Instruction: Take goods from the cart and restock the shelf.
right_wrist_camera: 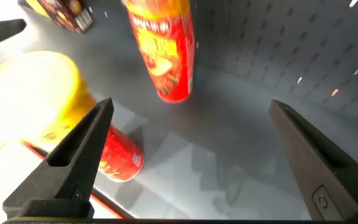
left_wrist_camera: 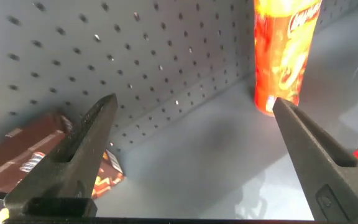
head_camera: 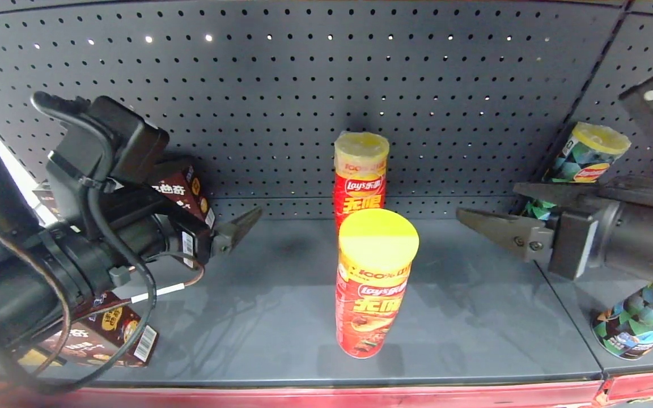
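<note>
Head view, near to far.

- Shelf (head_camera: 474,317), front edge: a red chip can (head_camera: 374,283) stands upright near the lip, yellow lid up, label facing out. Likely fronted so a shopper can read it.
- 8 o'clock of that can: a brown box (head_camera: 117,334) standing upright. 4 o'clock: a green can (head_camera: 638,328), upright, on the next bay.
- 9 o'clock: left pincer (left_wrist_camera: 194,106), fingers spread, nothing between them. It hangs over bare shelf, well apart from the can.
- 3 o'clock: right pincer (right_wrist_camera: 191,107), also spread and empty, pointing in toward the row.
- Judgement: both arms flank the cans without touching, so neither is carrying stock. The next item would have to come from the cart.
- 12 o'clock, just behind the front can: a second red can (head_camera: 360,175), upright, in file with it. A single lane, filled back to front.
- Farther back: a second brown box (head_camera: 182,190) at 10 o'clock, a second green can (head_camera: 587,153) at 2 o'clock, tilted in this view, then the pegboard (head_camera: 304,85).
</note>
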{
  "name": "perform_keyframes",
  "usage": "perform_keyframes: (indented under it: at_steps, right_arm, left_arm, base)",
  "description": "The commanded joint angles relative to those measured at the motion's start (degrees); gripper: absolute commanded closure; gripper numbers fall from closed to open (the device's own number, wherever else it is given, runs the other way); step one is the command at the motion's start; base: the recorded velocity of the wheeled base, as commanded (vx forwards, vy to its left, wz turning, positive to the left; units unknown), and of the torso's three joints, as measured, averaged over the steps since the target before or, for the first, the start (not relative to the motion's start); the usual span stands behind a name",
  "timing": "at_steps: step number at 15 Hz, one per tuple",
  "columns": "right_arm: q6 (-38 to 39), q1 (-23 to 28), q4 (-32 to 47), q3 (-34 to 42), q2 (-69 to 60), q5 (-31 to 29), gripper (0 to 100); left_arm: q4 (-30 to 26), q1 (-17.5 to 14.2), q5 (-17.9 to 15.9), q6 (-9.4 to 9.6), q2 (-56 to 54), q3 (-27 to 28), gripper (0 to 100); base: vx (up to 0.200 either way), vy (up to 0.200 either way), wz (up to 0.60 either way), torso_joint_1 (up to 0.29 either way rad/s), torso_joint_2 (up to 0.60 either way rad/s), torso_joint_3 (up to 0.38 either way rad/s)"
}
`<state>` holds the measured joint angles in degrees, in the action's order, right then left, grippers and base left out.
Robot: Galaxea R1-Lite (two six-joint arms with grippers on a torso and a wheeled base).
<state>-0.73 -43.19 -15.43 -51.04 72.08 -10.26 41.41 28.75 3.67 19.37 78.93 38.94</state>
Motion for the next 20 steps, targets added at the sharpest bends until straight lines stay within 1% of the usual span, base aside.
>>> perform_keyframes:
  at_steps: [1,3,4,6,8,12,13,15,17,18,19,20]
  right_arm:
    - [-2.3,-0.7,-0.7,5.7,-10.0,-0.3,0]
    - [-2.3,-0.6,-0.7,9.6,-15.6,-0.4,0]
    - [-2.3,-0.6,-0.7,11.0,-17.8,-0.4,0]
    - [-2.4,-0.4,-0.6,12.7,-22.5,-0.5,0]
    - [-2.4,-0.3,-0.2,15.4,-28.8,-0.4,0]
    - [-2.4,-0.3,-0.3,25.6,-40.2,0.1,0]
    - [-2.4,-0.4,-0.3,27.7,-42.4,0.1,0]
    - [-2.4,-0.6,-0.3,31.4,-46.3,0.2,0]
    - [-2.4,-0.5,-0.2,34.8,-50.4,1.0,0]
    - [-2.4,-0.5,-0.1,35.7,-51.7,1.0,0]
    - [-2.4,-0.5,0.1,38.2,-54.1,1.1,0]
    - [-2.4,-0.5,0.1,39.6,-55.1,1.1,0]
  left_arm:
    - [0.1,0.7,0.1,-0.21,-4.1,-1.0,0]
    - [0.1,3.3,0.5,-0.39,-7.3,-3.9,0]
    - [0.1,4.1,0.7,-0.39,-9.1,-5.5,0]
    - [-0.1,4.1,0.8,-0.39,-14.0,-8.6,0]
    - [-0.9,4.1,1.3,-0.3,-21.5,-11.9,0]
    - [-1.7,3.8,1.3,-0.12,-35.2,-18.8,0]
    - [-4.8,3.6,1.3,-0.12,-38.3,-19.2,0]
    - [-15.8,3.8,1.2,-0.03,-46.6,-18.9,0]
    - [-26.7,4.0,-0.2,-0.03,-55.6,-19.2,0]
    - [-29.2,4.0,-0.9,-0.03,-58.2,-19.2,0]
    - [-34.5,3.8,-2.4,0.05,-63.8,-20.0,0]
    - [-37.0,3.4,-3.4,0.23,-66.6,-20.9,0]
  base:
    - [0.0,0.0,0.0,0.0,0.0,0.0]
    - [0.0,0.0,0.0,0.0,0.0,0.0]
    - [0.0,0.0,0.0,0.0,0.0,0.0]
    - [0.0,0.0,0.0,0.0,0.0,0.0]
    - [0.0,0.0,0.0,0.0,0.0,0.0]
    - [0.0,0.0,0.0,0.0,0.0,0.0]
    - [0.0,0.0,0.0,0.0,0.0,0.0]
    - [0.0,0.0,0.0,0.0,0.0,0.0]
    - [0.0,0.0,0.0,0.0,0.0,0.0]
    - [0.0,0.0,0.0,0.0,0.0,0.0]
    - [0.0,0.0,0.0,0.0,0.0,0.0]
    - [0.0,0.0,0.0,0.0,0.0,0.0]
